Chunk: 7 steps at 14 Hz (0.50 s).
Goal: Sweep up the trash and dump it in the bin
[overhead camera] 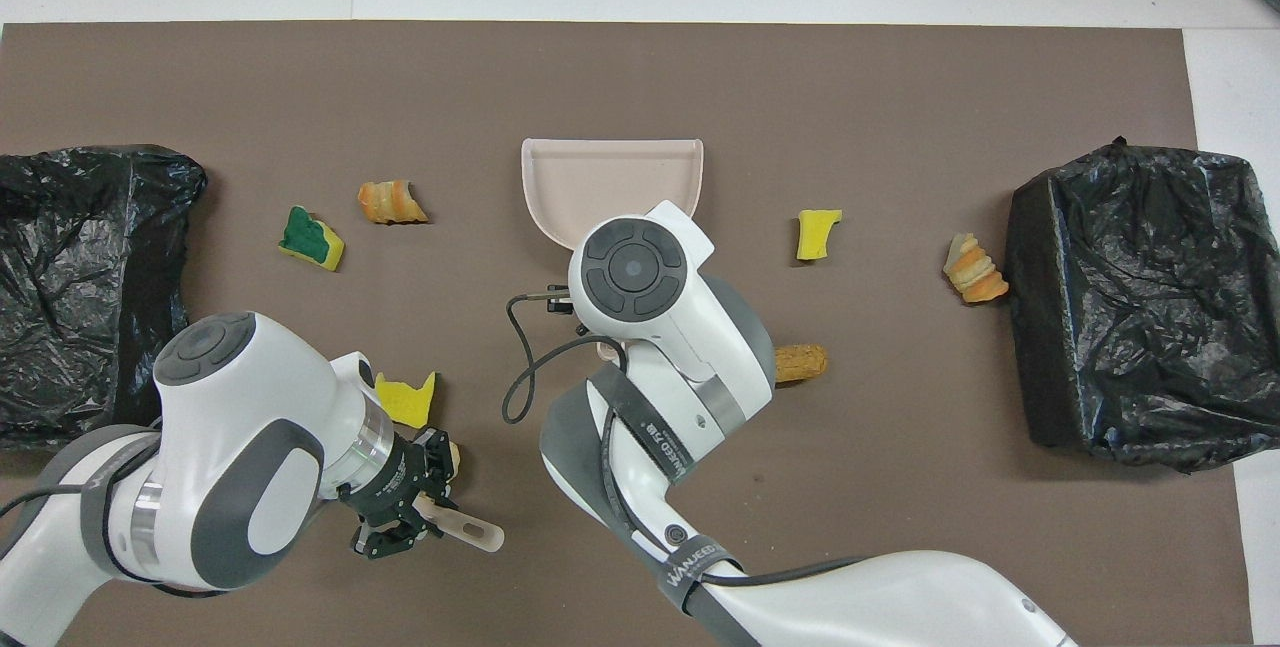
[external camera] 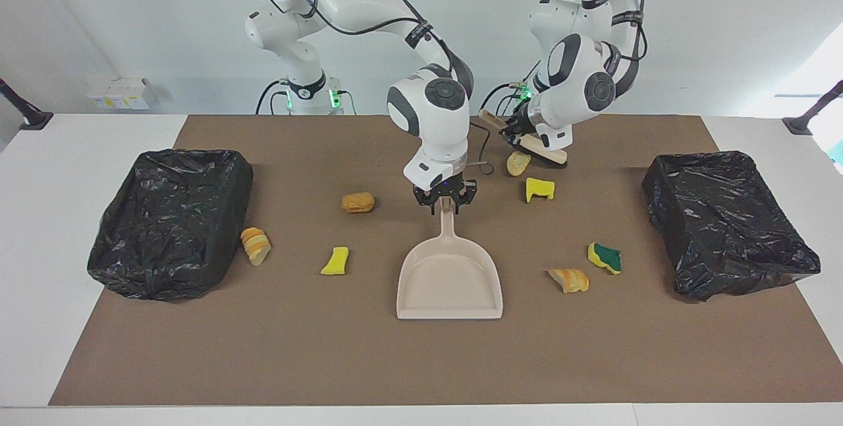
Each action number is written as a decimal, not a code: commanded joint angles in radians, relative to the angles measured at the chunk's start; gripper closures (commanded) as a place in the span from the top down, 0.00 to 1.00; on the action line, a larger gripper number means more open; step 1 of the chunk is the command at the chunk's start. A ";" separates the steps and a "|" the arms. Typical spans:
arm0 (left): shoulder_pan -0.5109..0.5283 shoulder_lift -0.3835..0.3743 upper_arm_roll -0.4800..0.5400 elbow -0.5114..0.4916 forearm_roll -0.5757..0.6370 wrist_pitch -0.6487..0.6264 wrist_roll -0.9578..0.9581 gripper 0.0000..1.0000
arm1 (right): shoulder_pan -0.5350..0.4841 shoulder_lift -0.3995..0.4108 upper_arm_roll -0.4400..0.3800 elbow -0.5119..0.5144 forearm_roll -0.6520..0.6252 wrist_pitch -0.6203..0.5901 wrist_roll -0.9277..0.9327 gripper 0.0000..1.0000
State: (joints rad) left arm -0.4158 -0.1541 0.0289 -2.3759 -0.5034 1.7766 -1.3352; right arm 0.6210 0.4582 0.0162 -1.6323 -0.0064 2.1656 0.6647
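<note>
A white table (external camera: pixel 39 228) carries a brown mat (external camera: pixel 421 360). On the mat: a dustpan (external camera: pixel 450 278) under the right gripper (external camera: pixel 445 201), two black-lined bins (external camera: pixel 172 220) (external camera: pixel 728 223) at the ends, and seven scraps (external camera: pixel 358 202) scattered around that gripper.

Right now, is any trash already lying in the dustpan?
No, the dustpan is bare inside; every scrap lies on the brown mat.
</note>
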 commanded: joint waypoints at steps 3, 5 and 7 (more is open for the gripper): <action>-0.001 -0.004 0.011 -0.022 -0.040 0.061 -0.013 0.00 | -0.009 -0.012 0.005 -0.035 -0.014 0.020 -0.036 0.37; 0.000 0.020 0.012 -0.020 -0.058 0.113 -0.015 0.00 | -0.013 -0.022 0.004 -0.058 -0.003 0.019 -0.101 0.15; 0.018 0.054 0.014 0.007 -0.058 0.205 -0.013 0.00 | -0.017 -0.026 0.004 -0.057 -0.003 -0.013 -0.190 0.00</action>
State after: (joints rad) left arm -0.4125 -0.1297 0.0387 -2.3801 -0.5403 1.9108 -1.3470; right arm 0.6178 0.4556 0.0138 -1.6573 -0.0068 2.1630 0.5547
